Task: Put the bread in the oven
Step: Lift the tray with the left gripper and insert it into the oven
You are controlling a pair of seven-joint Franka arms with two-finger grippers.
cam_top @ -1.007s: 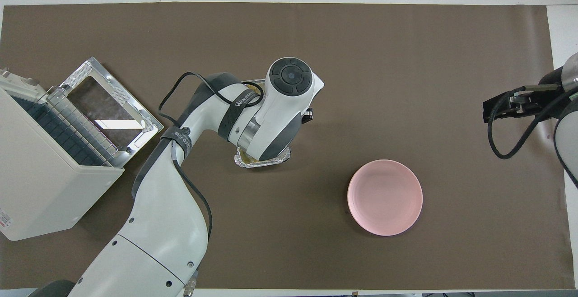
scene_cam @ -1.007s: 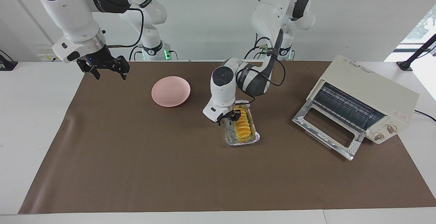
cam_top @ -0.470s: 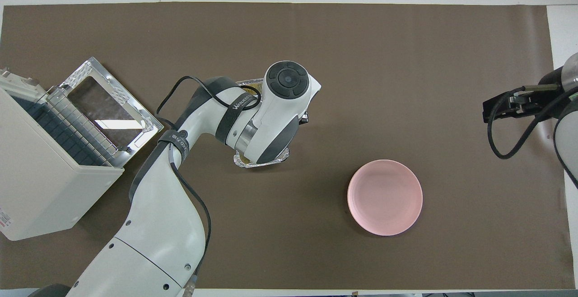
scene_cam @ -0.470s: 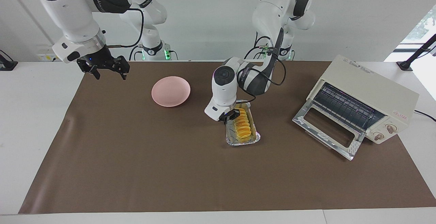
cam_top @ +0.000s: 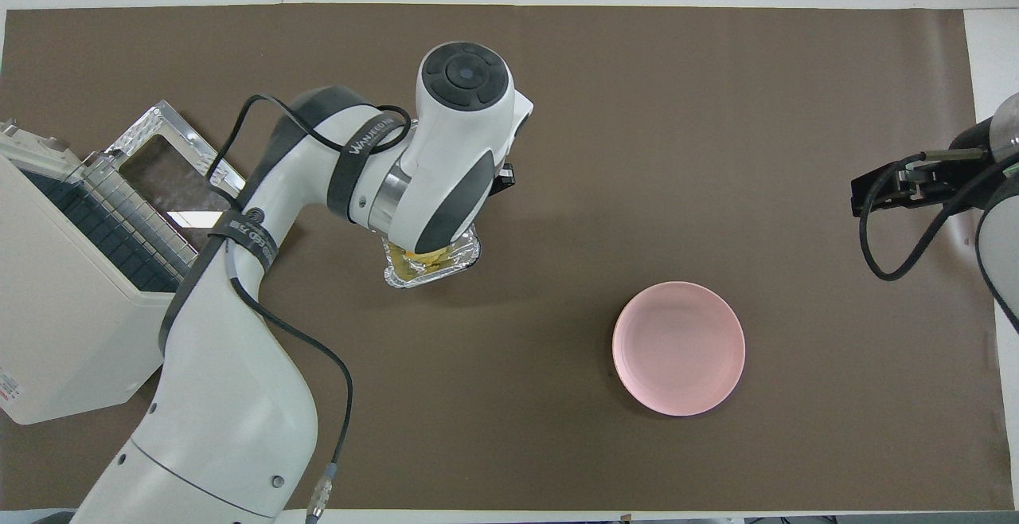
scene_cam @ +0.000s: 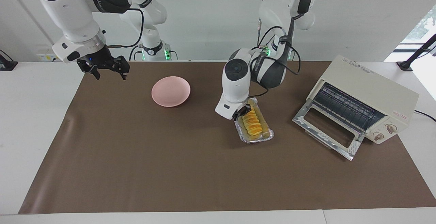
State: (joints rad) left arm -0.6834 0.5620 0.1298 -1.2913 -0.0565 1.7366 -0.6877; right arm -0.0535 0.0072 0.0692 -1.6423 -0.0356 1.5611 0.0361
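Risk first: left gripper (scene_cam: 242,111) clenched on one long rim of the silver crinkled foil tray (scene_cam: 259,136), at the side away from the oven, with the small golden-yellow ridged bread (scene_cam: 252,123) lying lengthwise inside. Held by thin foil at one long side only, so likely to bend or tear under the load; could sag at the free side and tip the bread out onto the brown-covered counter (scene_cam: 170,169). Cannot tell whether lifted fully clear or trailing its free side on the covering; if trailing, could snag and slip from the grip. Could also catch the front edge of the dropped-open glass door (scene_cam: 325,128) of the cream-white boxy toaster oven (scene_cam: 368,88), standing toward the left arm's end of the counter, if brought in too low. If brought in too high, might strike the frame above the dark wire rack (scene_cam: 344,106). No hazard from the round pink plate (scene_cam: 171,91), well apart toward the right arm's end. Right gripper (scene_cam: 104,66) spread wide and empty, waiting over the counter's edge at the right arm's end. Against a second ago: closed from part-open onto the rim. Carried tray and bread some way toward the oven. Swung the tray round, end farther from the robots now pointing more toward the door. No change in plate, oven or right arm.
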